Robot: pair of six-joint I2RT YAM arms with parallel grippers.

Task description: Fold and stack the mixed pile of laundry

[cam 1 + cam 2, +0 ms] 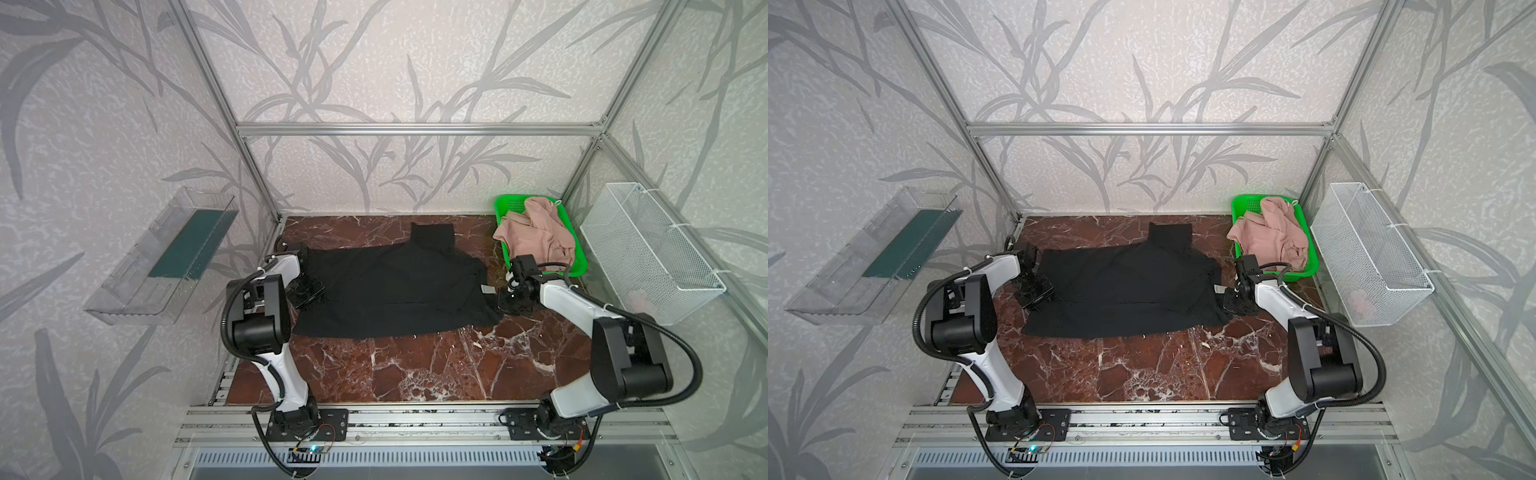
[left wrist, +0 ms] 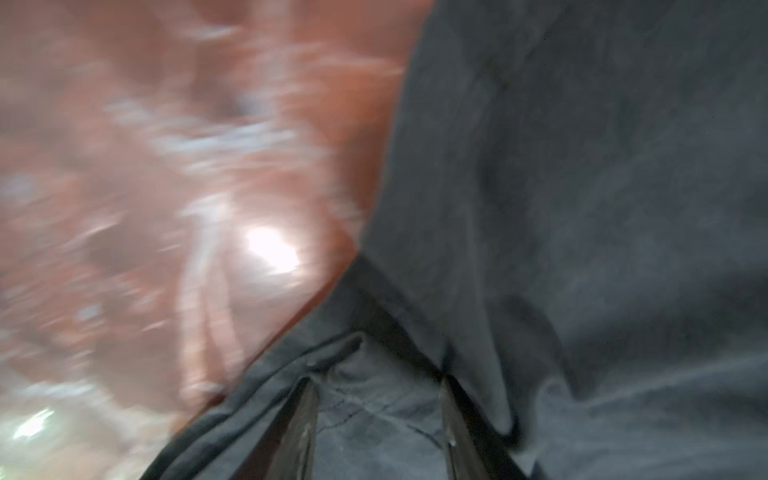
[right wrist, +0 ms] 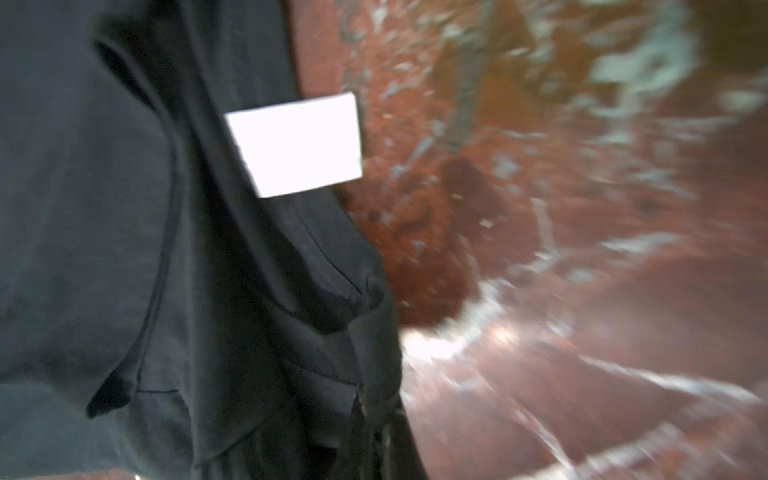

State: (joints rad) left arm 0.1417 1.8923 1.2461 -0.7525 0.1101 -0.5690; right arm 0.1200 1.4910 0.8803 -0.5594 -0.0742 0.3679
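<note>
Lying spread on the desk (image 1: 415, 365), the black T-shirt (image 1: 390, 286) runs its long axis from side to side between your two arms, with the grey neck label (image 1: 486, 289) at the right end and one sleeve pointing to the back. Your left claw (image 1: 309, 291) meets the opposite end; in the left wrist view its fingers (image 2: 305, 419) stand partly apart astride a ridge of cloth, not pinching it. Your right claw (image 1: 513, 301) is closed, apparently on the edge just beside the label. Each end thus has its own nearer arm; any fold probably turns about that axis. The dusty-pink shorts (image 1: 536, 232) sit in the green basket (image 1: 509, 205), back right.
</note>
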